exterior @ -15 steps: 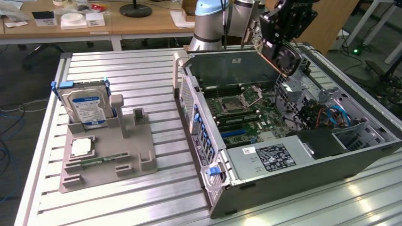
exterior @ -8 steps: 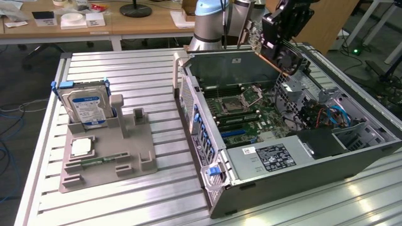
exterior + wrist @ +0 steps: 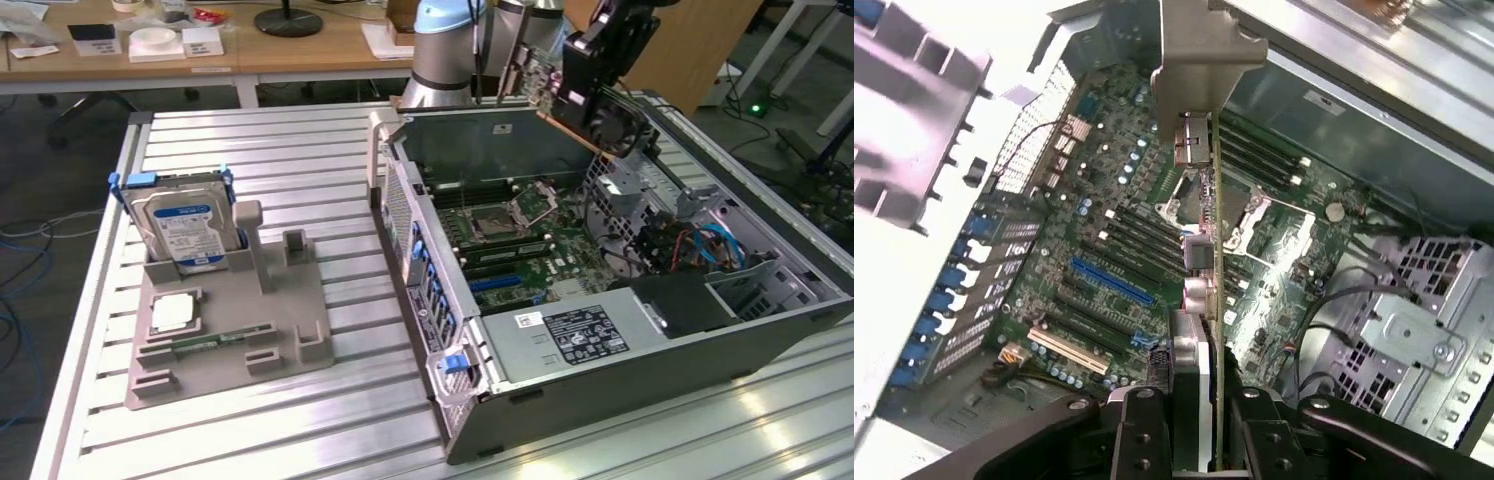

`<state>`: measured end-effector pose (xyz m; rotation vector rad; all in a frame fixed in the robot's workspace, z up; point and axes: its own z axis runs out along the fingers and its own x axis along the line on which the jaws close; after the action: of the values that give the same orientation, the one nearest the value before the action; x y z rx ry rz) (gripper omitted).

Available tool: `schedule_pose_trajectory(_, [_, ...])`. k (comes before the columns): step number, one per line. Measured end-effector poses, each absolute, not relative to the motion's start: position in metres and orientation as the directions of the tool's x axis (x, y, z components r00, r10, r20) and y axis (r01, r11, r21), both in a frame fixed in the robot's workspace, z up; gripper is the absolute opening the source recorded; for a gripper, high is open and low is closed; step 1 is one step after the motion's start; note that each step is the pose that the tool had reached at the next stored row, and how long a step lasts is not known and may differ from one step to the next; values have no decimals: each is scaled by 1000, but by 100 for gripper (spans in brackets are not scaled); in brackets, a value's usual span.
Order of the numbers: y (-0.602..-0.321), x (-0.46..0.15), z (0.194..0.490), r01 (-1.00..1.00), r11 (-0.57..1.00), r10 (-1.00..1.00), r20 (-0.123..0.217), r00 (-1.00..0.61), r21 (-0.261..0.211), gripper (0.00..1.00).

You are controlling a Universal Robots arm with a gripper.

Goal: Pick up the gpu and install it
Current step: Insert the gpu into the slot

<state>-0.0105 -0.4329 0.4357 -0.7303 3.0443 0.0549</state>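
The gpu (image 3: 603, 108), a flat card with a black fan and an orange-brown edge, hangs tilted above the far side of the open computer case (image 3: 627, 350). My gripper (image 3: 594, 45) is shut on it from above. In the wrist view the gpu (image 3: 1206, 250) runs edge-on away from my gripper (image 3: 1199, 405), with its grey metal bracket (image 3: 1199, 60) at the far end. It hovers above the motherboard (image 3: 1104, 230), clear of the blue slot (image 3: 1112, 282) and the black slots beside it.
A grey fixture (image 3: 234, 330) on the slatted table at the exterior view's left holds a blue-labelled hard drive (image 3: 187, 225), a small silver chip (image 3: 174, 312) and a memory stick (image 3: 207, 343). The case's drive cage (image 3: 761, 285), cables (image 3: 694, 245) and walls surround the motherboard (image 3: 514, 235).
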Motion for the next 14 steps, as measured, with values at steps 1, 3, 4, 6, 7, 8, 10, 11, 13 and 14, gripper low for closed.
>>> schedule_pose_trajectory(1, [-433, -10, 436, -464, 885, -464, -18, -886, 32, 28])
schedule_pose_trajectory(3, [-433, -10, 436, -487, 873, -487, -18, -873, 31, 28])
schedule_pose_trajectory(4, [-433, -10, 436, -500, 865, -500, -18, -866, 31, 28])
schedule_pose_trajectory(6, [-433, -10, 436, -529, 848, -529, -18, -848, 31, 28])
schedule_pose_trajectory(7, [-433, -10, 436, -545, 838, -545, -18, -838, 31, 28])
schedule_pose_trajectory(8, [-433, -10, 436, -560, 828, -560, -18, -828, 31, 28])
schedule_pose_trajectory(10, [-433, -10, 436, -589, 807, -589, -18, -808, 31, 28])
schedule_pose_trajectory(11, [-433, -10, 436, -604, 797, -603, -18, -797, 31, 28])
schedule_pose_trajectory(13, [-433, -10, 436, -632, 774, -632, -18, -775, 31, 28])
schedule_pose_trajectory(14, [-433, -10, 436, -645, 763, -645, -18, -764, 31, 28])
